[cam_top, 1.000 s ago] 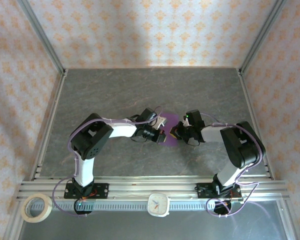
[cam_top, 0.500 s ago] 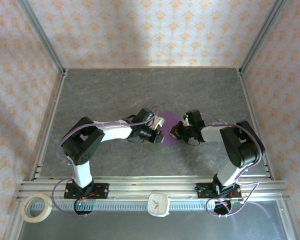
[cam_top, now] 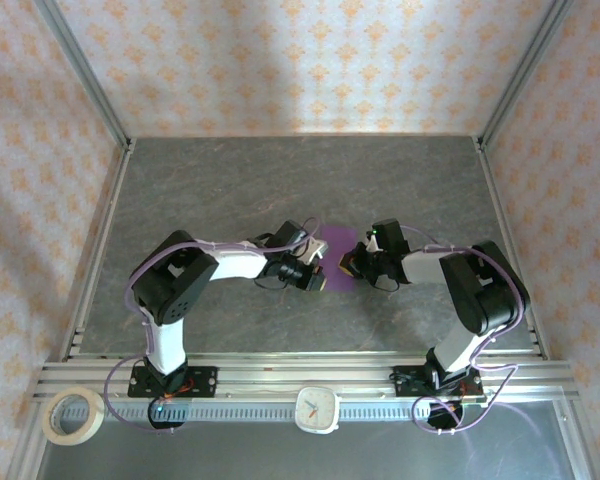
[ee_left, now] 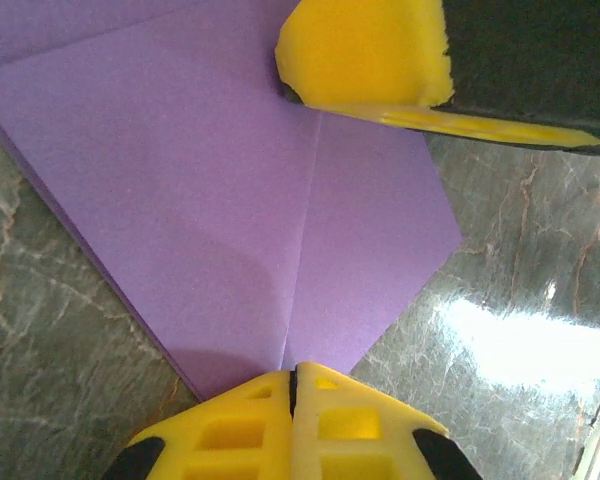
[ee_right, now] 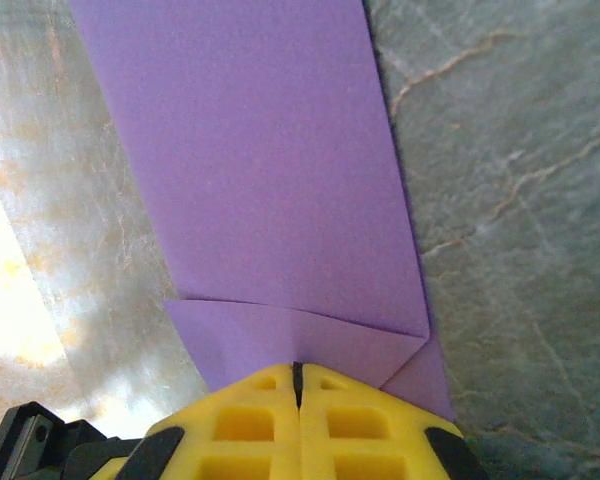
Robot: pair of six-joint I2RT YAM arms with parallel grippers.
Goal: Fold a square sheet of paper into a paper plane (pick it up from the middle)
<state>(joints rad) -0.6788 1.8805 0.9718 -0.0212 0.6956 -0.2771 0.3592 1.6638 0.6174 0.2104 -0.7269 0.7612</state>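
The purple sheet of paper (cam_top: 338,248) lies flat on the table between the two arms, folded. In the left wrist view the paper (ee_left: 210,190) runs to a blunt point with a crease down its middle. My left gripper (ee_left: 292,376) is shut, its tips resting on the paper at the crease's end. In the right wrist view the paper (ee_right: 260,170) is a long strip with a folded flap near my right gripper (ee_right: 298,370), which is shut with its tips on that flap. From above, the left gripper (cam_top: 318,276) and right gripper (cam_top: 351,265) face each other across the paper.
The grey marbled table (cam_top: 230,190) is walled at the back and sides. A roll of tape (cam_top: 72,415) and a small clock (cam_top: 317,408) sit on the near rail beside the arm bases. One finger of the right gripper (ee_left: 365,55) juts into the left wrist view.
The left arm's elbow swung out to the left and came partly back. Both grippers stayed shut with their tips on the paper.
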